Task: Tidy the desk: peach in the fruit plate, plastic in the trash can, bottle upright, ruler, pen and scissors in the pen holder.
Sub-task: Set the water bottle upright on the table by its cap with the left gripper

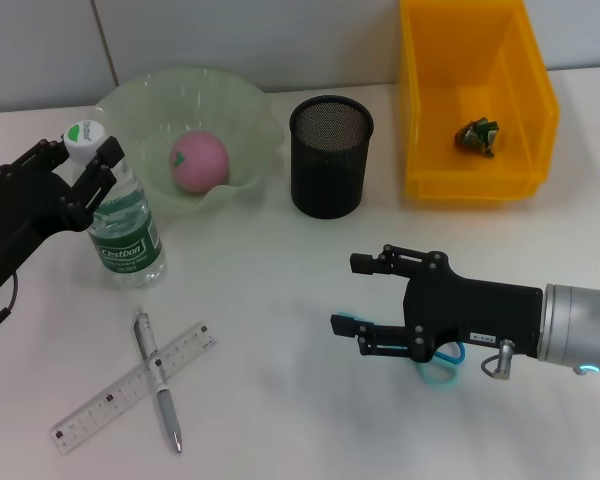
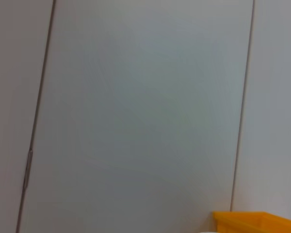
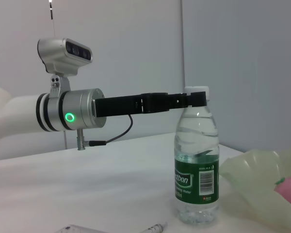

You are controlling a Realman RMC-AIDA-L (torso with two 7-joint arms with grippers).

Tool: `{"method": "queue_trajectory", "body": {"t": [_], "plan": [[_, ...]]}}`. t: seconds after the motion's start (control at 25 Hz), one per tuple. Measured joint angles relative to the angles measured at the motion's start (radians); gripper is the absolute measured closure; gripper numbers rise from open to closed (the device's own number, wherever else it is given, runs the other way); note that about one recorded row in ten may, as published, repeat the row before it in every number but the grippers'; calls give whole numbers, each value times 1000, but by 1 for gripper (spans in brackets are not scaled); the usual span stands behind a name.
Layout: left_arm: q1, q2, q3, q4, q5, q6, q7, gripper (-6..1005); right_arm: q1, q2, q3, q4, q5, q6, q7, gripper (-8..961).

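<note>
While clenched on the neck just under the white cap, as it looks in the head view, left gripper [image 1: 83, 152] holds the bottle [image 1: 127, 235], upright on the table [image 1: 280, 400] just beside the fruit plate [image 1: 250, 110]. Seen side-on from the right wrist too: black fingers level with the cap, base flat on the surface. Opening with any sideways drag could tip it over, toward the plate or down onto the crossed ruler [image 1: 135, 385] and pen [image 1: 158, 380] lying near.

Spread wide and empty, right gripper [image 1: 352, 295] hangs low over the table on the right side, well apart from the bottle. Directly beneath its body, the blue loops of the scissors [image 1: 440, 365] showing; blue blade end visible by the lower finger, pointing left. Closing blind could pinch one loop alone and let the pair swing or slip out on the way to the pen holder [image 1: 330, 155].

Already placed: peach [image 1: 198, 162] in the plate, crumpled plastic [image 1: 477, 135] in the yellow trash can [image 1: 420, 90]. Left to do: ruler, pen, scissors. Could nudge the pen sideways if lifting the ruler first, since crossed.
</note>
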Motion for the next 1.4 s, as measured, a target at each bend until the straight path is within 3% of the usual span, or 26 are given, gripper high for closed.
{"method": "queue_trajectory", "body": {"t": [1.4], "plan": [[-1, 2, 9, -4, 6, 13, -1, 486, 0, 0, -1, 7, -1, 6, 3, 188]]}}
